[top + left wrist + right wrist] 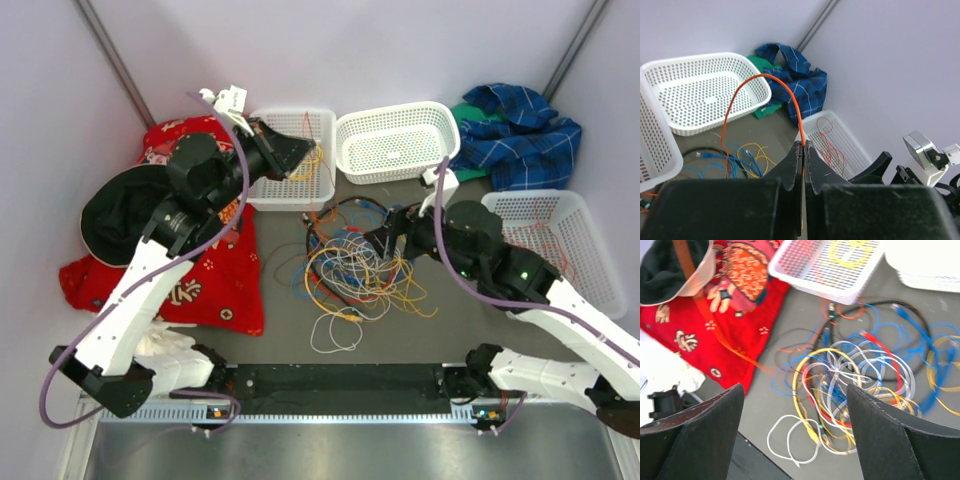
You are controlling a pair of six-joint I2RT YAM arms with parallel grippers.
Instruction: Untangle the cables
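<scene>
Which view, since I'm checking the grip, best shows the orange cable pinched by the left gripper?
Left wrist: the orange cable arcs out of the shut left gripper, close up. Top external shows only a thin orange strand at that gripper. Right wrist shows at most a blurred orange streak, no grip.

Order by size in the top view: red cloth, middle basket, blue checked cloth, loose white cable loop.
Red cloth, though partly covered.
Middle basket and blue checked cloth: alike.
White cable loop.
</scene>
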